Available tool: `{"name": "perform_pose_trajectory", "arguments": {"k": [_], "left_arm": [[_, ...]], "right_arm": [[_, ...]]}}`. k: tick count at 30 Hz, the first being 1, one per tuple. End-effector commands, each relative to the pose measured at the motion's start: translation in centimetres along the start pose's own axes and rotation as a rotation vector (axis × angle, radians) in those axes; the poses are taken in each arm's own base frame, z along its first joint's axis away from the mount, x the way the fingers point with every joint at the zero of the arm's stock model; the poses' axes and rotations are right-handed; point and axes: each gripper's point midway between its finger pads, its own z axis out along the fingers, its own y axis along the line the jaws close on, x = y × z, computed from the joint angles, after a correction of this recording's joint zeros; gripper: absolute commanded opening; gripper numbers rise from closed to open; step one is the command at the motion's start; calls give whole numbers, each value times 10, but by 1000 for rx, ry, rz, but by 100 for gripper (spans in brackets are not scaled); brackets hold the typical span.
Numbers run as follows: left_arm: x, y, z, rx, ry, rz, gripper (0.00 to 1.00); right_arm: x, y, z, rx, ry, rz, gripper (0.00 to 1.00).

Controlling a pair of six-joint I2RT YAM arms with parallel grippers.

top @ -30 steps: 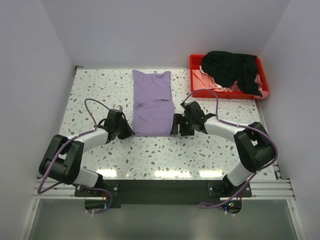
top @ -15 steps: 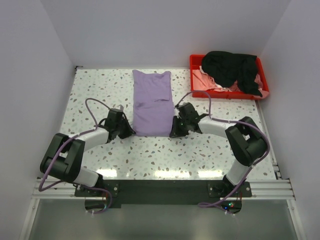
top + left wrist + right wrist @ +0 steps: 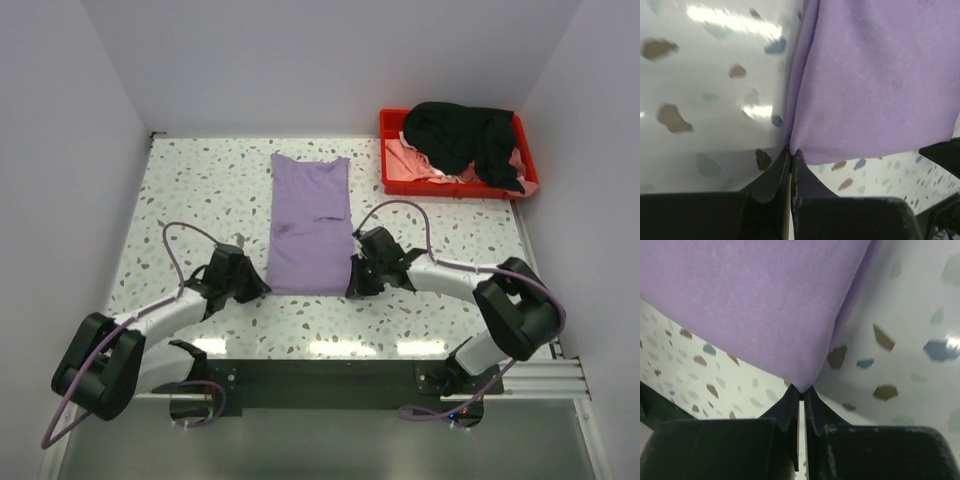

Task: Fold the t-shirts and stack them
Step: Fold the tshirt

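a: what was the biggest thing there?
b: the counter point(image 3: 190, 190), just one, pale with dark flecks. on it lay one lavender t-shirt point(image 3: 310, 215), folded into a long narrow strip running from far to near, roughly at the middle of the counter.
a: and next in size?
b: one red tray point(image 3: 384, 140) at the far right corner. it held two more shirts: one black t-shirt point(image 3: 462, 135) heaped on top, and one pink t-shirt point(image 3: 410, 160) crumpled under it, showing at the tray's left side.
a: so three shirts in all?
b: three. one was flat on the counter, and two were in the tray, well apart from the first.
a: and the arms?
b: two. the left end effector point(image 3: 262, 288) was clenched on the near left corner of the lavender t-shirt. its wrist view showed the fingers point(image 3: 771, 175) pinched together with the cloth's corner between their tips. the right end effector point(image 3: 352, 287) was clenched the same way on the near right corner.
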Motion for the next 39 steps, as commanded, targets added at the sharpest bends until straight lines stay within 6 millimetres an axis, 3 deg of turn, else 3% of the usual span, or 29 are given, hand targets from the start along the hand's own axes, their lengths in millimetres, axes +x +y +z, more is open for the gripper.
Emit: {"name": "perform_pose_trajectory", "arguments": {"k": [1,2,4,5,8,10,13,16,17,18,19,22,28,35,39], "left_arm": [[54,30,-12,-124,102,-14,0],[68,27,-19,-114,128,8,0],[84,25,-26,-111,169,-28,0],[98,26,-34,-121,193,-40,0],[113,26,-45,-99,205,-43,0],[115,14,-50,-41,210,-48,0],[117,4,-54,-12,205,-24,0],[96,-18,-59,10,149,14,0],[83,-36,-66,37,118,35,0],[71,-40,-68,19,74,41,0],[58,-51,-76,18,45,55,0],[32,-59,-83,-22,-50,68,0],[-34,-108,-106,-9,-258,78,0],[-111,-135,-103,-5,-353,79,0],[-142,-148,-101,-1,-398,88,0]], "right_arm": [[44,-10,-18,23,75,7,0],[47,-5,-27,5,60,-1,0],[72,-13,-38,20,110,16,0],[75,-5,-48,-13,94,0,0],[96,-11,-65,-10,123,26,0],[104,-13,-70,-16,136,34,0],[100,-10,-81,-28,112,28,0],[78,1,-95,-30,40,-21,0],[71,2,-99,-24,24,-46,0],[68,0,-103,2,19,-59,0],[50,1,-110,37,-35,-88,0],[16,9,-122,75,-133,-112,0],[-48,30,-145,56,-264,-115,0],[-112,38,-162,40,-351,-128,0],[-145,47,-162,-2,-361,-122,0]]}}
